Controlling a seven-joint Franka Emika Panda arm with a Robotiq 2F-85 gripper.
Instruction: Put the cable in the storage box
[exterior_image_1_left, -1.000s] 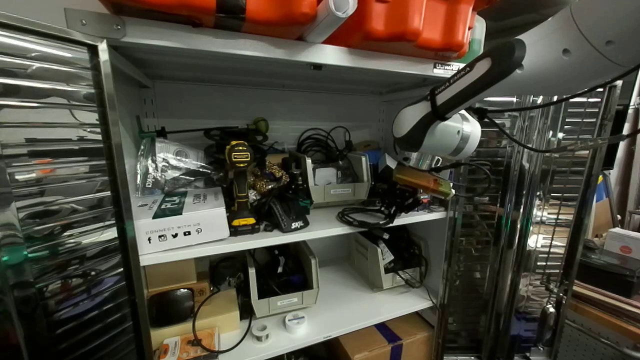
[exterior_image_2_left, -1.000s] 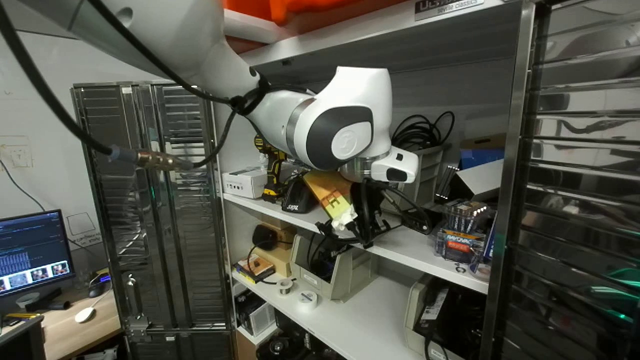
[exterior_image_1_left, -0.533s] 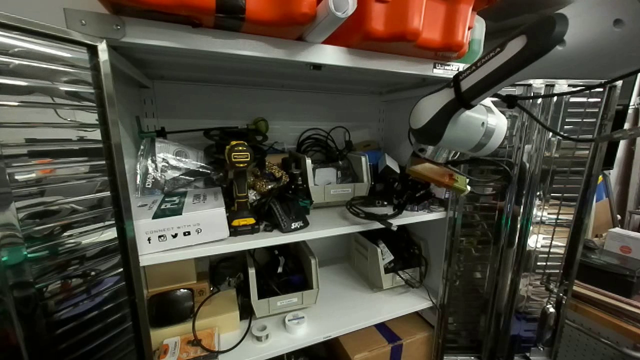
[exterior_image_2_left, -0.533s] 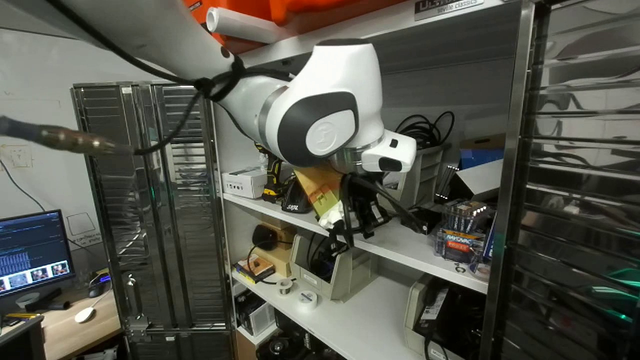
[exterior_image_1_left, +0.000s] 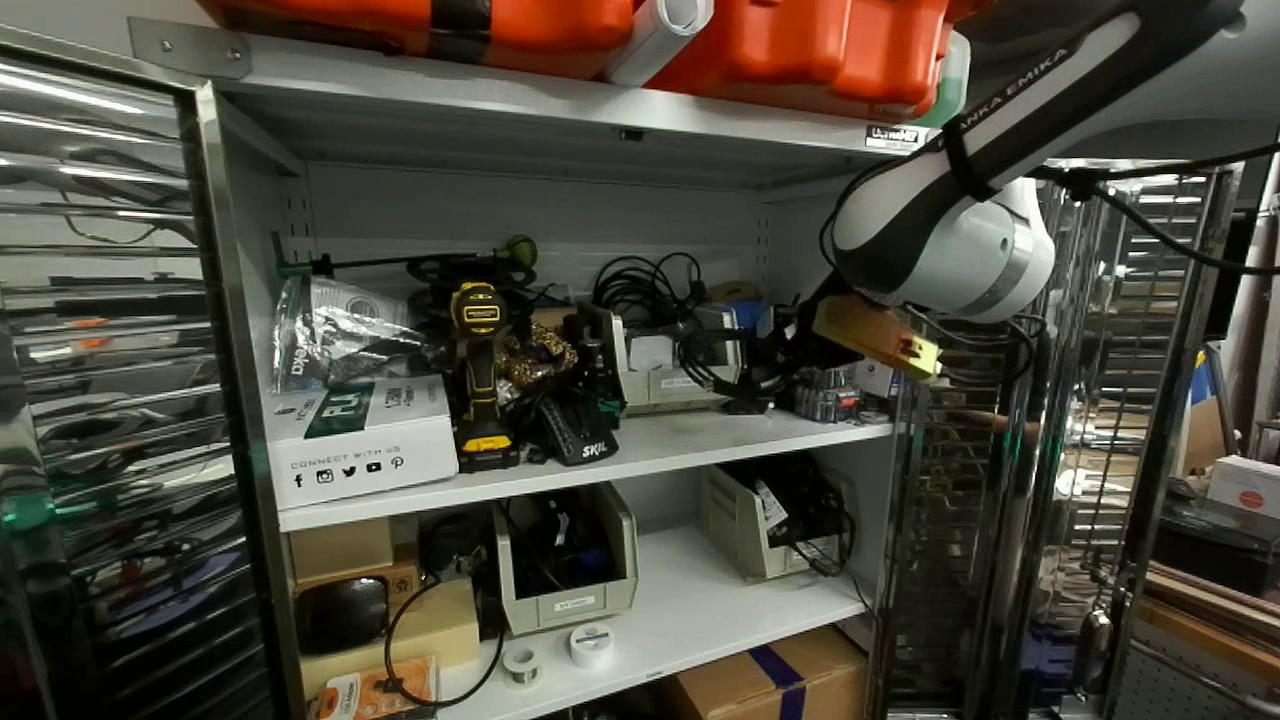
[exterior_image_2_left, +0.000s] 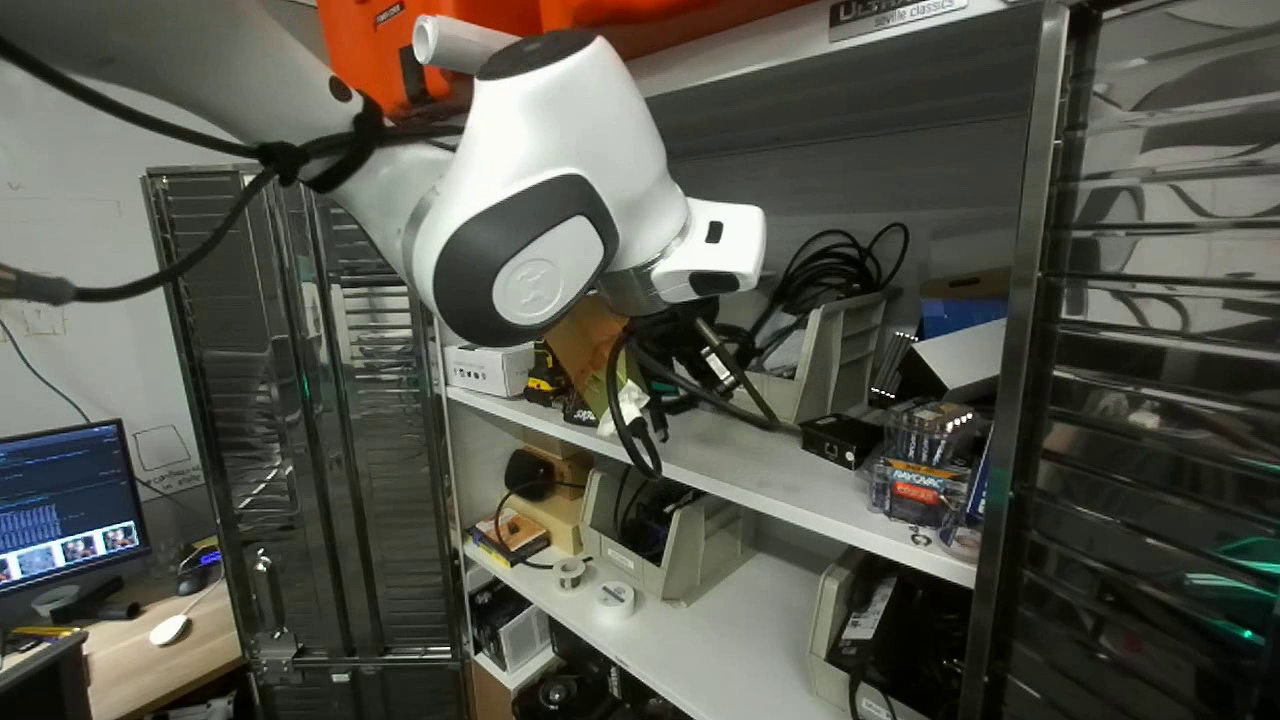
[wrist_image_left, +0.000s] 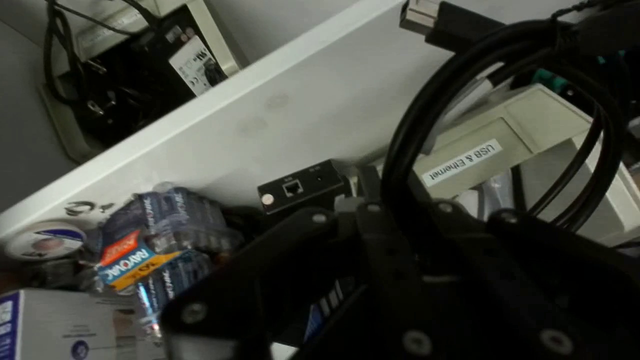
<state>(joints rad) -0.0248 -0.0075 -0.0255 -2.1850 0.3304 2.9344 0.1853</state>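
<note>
The hand (wrist_image_left: 392, 191) clamps the cable (wrist_image_left: 416, 117), whose loops cross in front of the bin (wrist_image_left: 545, 117) in the wrist view; a black box (wrist_image_left: 306, 185) sits on the worktop (wrist_image_left: 320, 115) just beside the bin

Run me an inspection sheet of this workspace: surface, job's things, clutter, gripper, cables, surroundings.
Surface: white middle shelf, faint smudges in the wrist view.
Job's things: black cable, held, not yet placed; grey USB & Ethernet bin, probable target.
Clutter: Rayovac battery pack, black box with Ethernet port, PLA box, drill.
Gripper: shut on the black cable.
Cables: black coil rising from the bin; more in a lower bin.
Surroundings: open metal cabinet doors; orange cases above; monitor.
</note>
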